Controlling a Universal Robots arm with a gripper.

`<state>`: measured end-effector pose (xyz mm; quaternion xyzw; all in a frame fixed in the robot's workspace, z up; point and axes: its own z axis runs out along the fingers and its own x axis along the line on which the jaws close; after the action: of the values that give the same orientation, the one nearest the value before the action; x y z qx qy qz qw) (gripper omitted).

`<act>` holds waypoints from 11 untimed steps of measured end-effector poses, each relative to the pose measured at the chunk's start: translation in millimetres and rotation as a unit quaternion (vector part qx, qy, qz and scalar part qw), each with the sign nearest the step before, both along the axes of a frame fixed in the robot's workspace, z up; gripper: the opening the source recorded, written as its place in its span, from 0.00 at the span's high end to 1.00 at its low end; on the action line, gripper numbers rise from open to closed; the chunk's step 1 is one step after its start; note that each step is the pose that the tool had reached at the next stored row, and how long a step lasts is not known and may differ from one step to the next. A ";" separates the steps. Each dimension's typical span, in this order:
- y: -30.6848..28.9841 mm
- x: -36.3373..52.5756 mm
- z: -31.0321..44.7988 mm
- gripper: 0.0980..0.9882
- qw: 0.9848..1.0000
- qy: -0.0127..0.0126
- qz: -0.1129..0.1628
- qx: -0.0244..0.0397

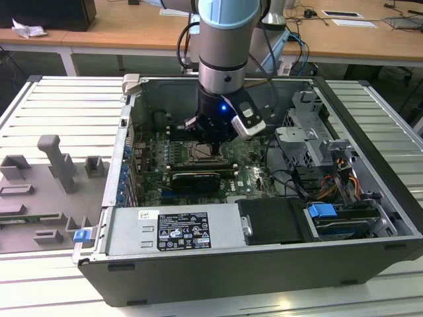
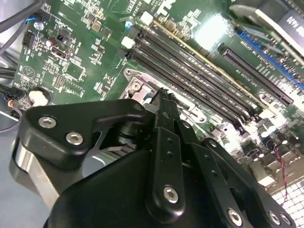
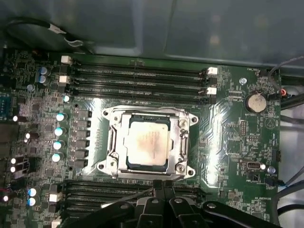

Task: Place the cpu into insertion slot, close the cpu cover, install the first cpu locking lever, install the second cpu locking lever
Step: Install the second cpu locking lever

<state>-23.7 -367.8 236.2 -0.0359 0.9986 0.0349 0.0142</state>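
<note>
In the first wrist view the cpu (image 3: 148, 142) lies seated in the insertion slot (image 3: 114, 145) with the cpu cover (image 3: 183, 142) down around it, and the gripper (image 3: 163, 186), fingertips pressed together on nothing, hangs just beside the socket's edge.

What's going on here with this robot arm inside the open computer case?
A single robot arm is working on the green motherboard inside an open desktop case. The small square beige-silver cpu already sits in the silver-rimmed insertion slot, and the thin silver metal cpu cover lies closed around it. The arm's black claw hangs right at the socket's edge, beside the long black memory slots.
</note>
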 end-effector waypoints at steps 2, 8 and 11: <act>-1.1 -2.9 0.0 0.99 1.000 0.000 0.000 0.002; -7.4 -15.4 -0.2 0.99 1.000 0.000 0.002 0.027; -11.7 -16.9 -0.2 0.99 1.000 0.000 0.004 0.027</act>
<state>-40.6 -379.6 236.0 -0.0395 0.9972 0.0621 0.0149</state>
